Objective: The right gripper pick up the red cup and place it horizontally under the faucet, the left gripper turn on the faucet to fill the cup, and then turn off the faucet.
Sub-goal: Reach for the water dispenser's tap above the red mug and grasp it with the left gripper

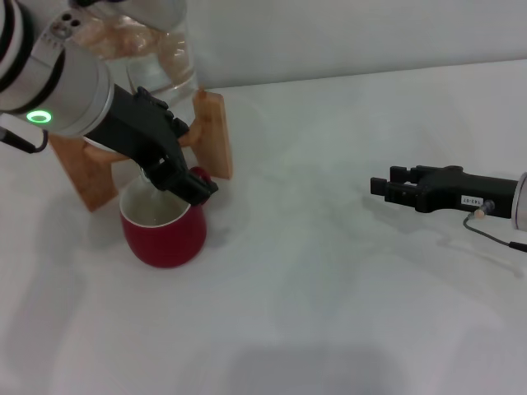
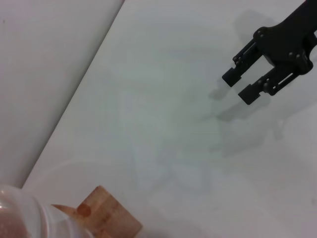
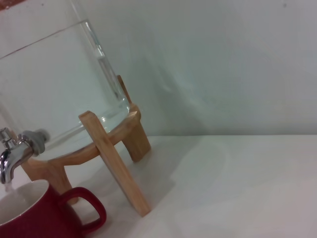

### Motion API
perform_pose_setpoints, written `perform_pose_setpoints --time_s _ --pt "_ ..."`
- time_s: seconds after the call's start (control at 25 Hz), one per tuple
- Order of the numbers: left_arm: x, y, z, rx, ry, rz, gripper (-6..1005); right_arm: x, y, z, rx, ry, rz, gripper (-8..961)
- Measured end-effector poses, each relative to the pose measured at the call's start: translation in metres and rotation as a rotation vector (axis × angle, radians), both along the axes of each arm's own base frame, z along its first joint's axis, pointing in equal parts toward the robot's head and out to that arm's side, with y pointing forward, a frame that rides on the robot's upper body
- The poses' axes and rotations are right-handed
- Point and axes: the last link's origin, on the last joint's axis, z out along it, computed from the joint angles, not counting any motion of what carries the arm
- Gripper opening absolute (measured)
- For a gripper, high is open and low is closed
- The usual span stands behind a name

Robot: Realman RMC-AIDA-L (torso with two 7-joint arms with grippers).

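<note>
While we count, we find one red cup [image 1: 165,234], one faucet [image 3: 11,157], one glass jar [image 3: 54,84] on one wooden stand [image 3: 111,158], and two grippers. Upright on the white table [image 1: 346,271], the cup sits directly below the faucet spout, handle toward the stand. Our left gripper [image 1: 177,177] reaches over the cup's rim at the faucet; we cannot tell how its fingers stand. Our right gripper [image 1: 380,188] hovers well apart, fingers narrowly parted and empty. Bare table lies between them.

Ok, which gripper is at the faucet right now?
The left gripper, on the green-lit arm, reaches over the red cup at the faucet. The right gripper hangs apart, open, over bare table.
</note>
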Motion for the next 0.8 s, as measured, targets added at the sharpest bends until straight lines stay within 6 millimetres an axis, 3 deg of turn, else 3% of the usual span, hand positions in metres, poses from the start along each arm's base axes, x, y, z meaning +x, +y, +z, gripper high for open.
perform_pose_setpoints --time_s 0.48,0.8 --pt "0.001 0.0 0.003 0.032 0.003 -0.009 892 0.003 -0.002 0.001 -0.006 0.0 -0.014 529" --pt "0.015 -0.011 0.004 0.058 -0.004 -0.073 892 0.004 -0.003 0.002 -0.005 0.005 -0.017 529"
